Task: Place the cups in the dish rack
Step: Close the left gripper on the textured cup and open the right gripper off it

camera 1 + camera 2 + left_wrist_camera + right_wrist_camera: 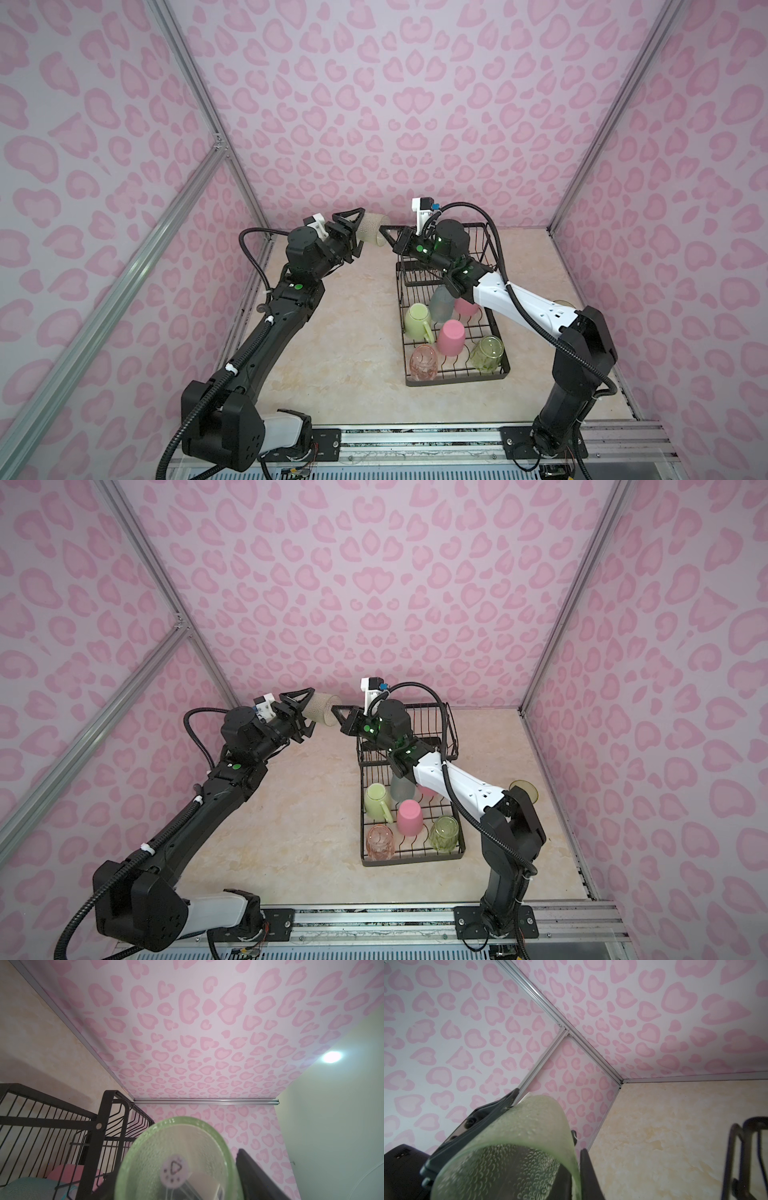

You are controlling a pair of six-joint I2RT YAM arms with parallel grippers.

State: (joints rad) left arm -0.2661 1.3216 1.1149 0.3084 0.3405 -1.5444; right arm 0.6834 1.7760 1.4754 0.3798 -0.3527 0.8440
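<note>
Our left gripper [360, 232] grasps the frosted whitish tumbler [372, 228]; of the right gripper [384, 232] we cannot tell; release only once firm.

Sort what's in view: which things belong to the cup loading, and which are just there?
Job: dish rack; frosted tumbler held between left gripper and right gripper; racked mug, teal tumbler, two pink tumblers, pink glass, green glass; loose green glass on the table.
Background: patterned walls, frame rails.
</note>
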